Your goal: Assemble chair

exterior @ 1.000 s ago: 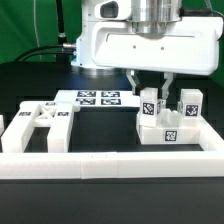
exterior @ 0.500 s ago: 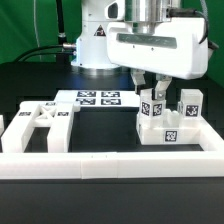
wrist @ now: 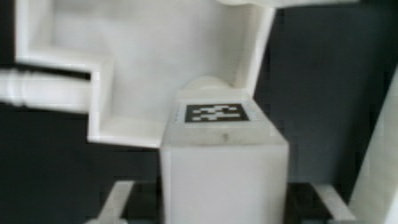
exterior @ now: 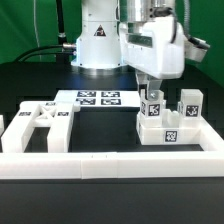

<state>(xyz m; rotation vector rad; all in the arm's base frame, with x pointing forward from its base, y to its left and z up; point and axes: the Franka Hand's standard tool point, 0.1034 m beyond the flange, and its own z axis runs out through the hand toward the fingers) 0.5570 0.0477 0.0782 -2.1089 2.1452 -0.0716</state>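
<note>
Pinching the upright post near its top between jaws; straight beneath them, long axis vertical, foot in the panel, second post just beside.

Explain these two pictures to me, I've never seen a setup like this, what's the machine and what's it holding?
The white machine is a robot arm building a small chair. One picture comes from a camera off the arm, the other from a camera on its wrist. On the black table lie a braced side, a marker board, a rail and a base with a free post. The gripper looks shut on a second post beside it; the wrist picture shows that post close up.
</note>
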